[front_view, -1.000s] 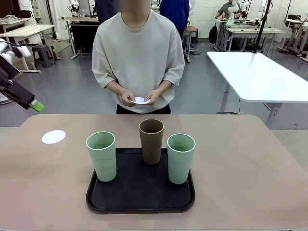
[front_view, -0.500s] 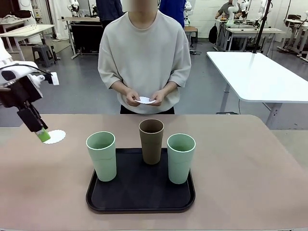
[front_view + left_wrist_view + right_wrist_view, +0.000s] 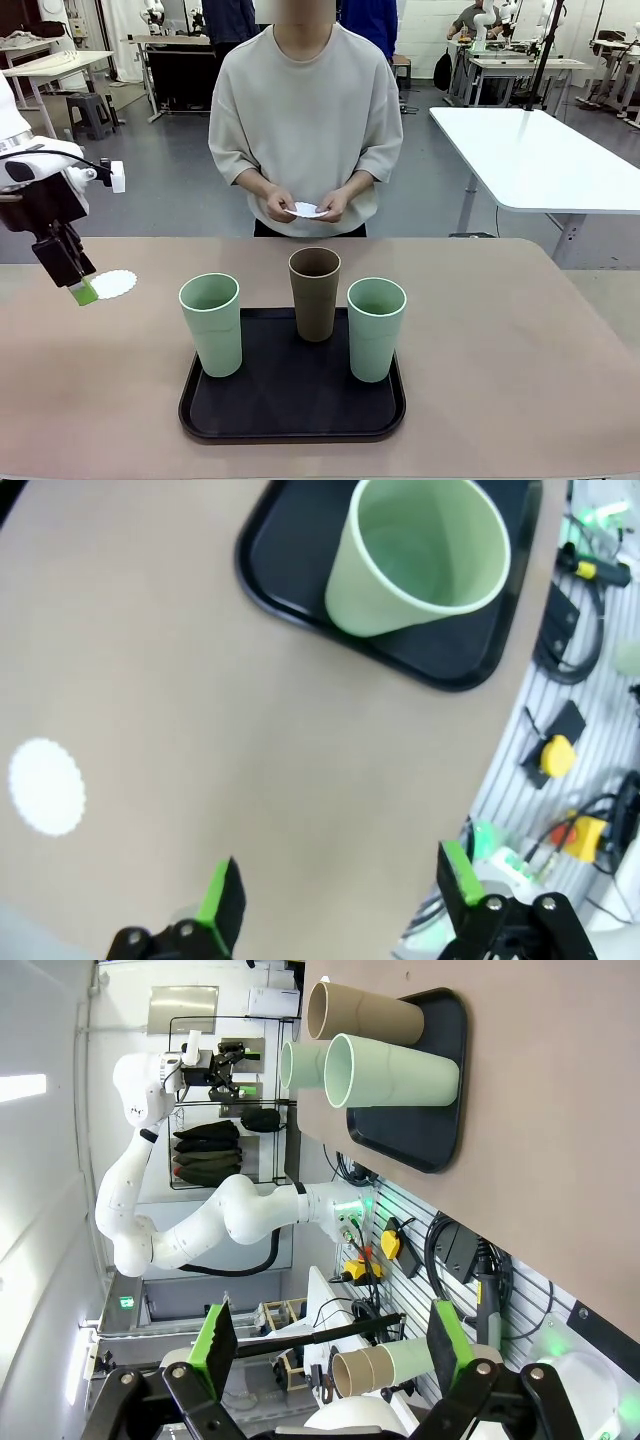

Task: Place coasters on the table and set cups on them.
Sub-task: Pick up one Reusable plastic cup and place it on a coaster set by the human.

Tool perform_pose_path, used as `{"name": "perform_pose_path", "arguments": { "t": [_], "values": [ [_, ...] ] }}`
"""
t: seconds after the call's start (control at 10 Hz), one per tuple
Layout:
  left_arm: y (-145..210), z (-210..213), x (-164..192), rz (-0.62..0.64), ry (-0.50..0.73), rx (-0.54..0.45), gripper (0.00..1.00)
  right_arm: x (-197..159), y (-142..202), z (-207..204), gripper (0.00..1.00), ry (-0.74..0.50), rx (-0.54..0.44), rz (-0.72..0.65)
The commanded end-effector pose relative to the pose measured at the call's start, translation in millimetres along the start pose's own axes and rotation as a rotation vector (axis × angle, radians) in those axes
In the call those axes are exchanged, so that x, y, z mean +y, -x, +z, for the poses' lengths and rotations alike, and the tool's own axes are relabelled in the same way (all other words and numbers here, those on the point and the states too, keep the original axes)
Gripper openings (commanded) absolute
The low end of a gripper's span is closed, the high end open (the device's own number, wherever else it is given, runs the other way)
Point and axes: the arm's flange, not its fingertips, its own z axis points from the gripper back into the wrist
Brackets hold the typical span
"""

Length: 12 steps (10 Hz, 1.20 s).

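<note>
I read the left tool (image 3: pixel 83 293) as spread and empty, its tip well above the table, a coaster (image 3: pixel 113 284) lying on it. Right tool (image 3: pixel 330 1335) released too. Three cups (image 3: pixel 315 293) stand in the black tray (image 3: pixel 290 418).

2 grn cups (image 3: pixel 211 325) (image 3: pixel 376 329), 1 brn cup (image 3: pixel 315 294), 1 tray (image 3: pixel 290 415), 1 coaster (image 3: pixel 113 284) down

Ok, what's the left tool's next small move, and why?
Probably swing the open, empty left tool toward the nearest green cup: a coaster lies bare on the table, and that cup stands on the tray.
</note>
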Motion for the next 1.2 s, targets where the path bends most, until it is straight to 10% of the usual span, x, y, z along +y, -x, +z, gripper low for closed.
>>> {"name": "perform_pose_path", "arguments": {
  "t": [0.0, 0.2, 0.6, 1.1],
  "values": [
    [-5.5, 3.1, -0.7, 0.016, 0.022, -0.01, 1.0, -0.5, -0.6, 0.3, 1.0, -0.01, -0.004, 0.005],
    [0.5, 0.2, 0.9, 0.002, 0.001, -0.001, 1.0, -0.5, -0.6, 0.3, 1.0, -0.01, -0.004, 0.005],
    [2.2, -40.0, -12.1, -0.393, -0.1, -0.396, 1.0, -0.5, -0.6, 0.3, 1.0, -0.01, -0.004, 0.005],
    [27.6, -55.6, 49.3, -0.49, 0.118, -0.637, 1.0, -0.5, -0.6, 0.3, 1.0, -0.01, -0.004, 0.005]
  ]
}}
